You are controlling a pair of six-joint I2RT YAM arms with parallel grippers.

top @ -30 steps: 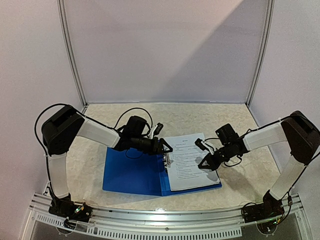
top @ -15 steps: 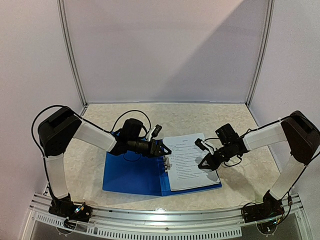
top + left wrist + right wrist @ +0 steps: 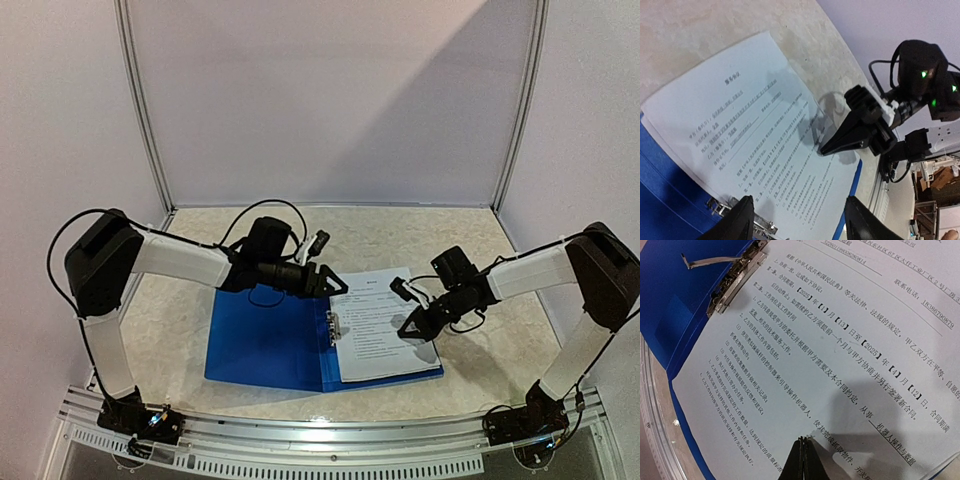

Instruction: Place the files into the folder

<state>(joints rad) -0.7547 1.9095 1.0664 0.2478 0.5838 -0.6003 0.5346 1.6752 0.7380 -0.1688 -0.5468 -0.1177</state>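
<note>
Left tool (image 3: 800,223) eased back from clip (image 3: 331,328), spread, right tool (image 3: 404,333) pressed together on files (image 3: 378,318), open folder (image 3: 262,345)

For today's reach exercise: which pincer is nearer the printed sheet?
Right. The right pincer rests its shut tips on the sheet; the left pincer hovers open above its left edge.

The files (image 3: 375,322) hid most of the folder's (image 3: 262,345) right half. Overhead, their print was too small to read, and the sheet count seemed unclear.
</note>
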